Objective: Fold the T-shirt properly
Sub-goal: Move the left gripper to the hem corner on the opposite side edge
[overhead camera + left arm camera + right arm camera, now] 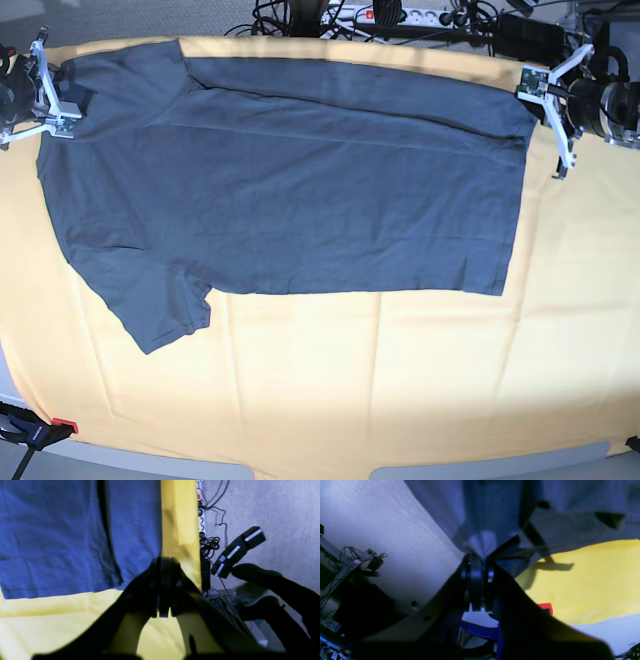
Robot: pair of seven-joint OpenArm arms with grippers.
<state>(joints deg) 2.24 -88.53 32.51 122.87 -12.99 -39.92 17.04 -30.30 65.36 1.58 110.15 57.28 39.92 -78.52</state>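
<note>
Near me the yellow cloth lies bare. The T-shirt spreads across the upper frame: soft, limp, light, apt to drag. My right gripper is pinched onto its upper-left edge; my left gripper is closed on its upper-right corner. I'd take corners.

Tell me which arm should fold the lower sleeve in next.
Probably right. Its end effector sits at the T-shirt's collar end, nearer the lower sleeve. The left end effector is beside the hem, across the tablecloth.
</note>
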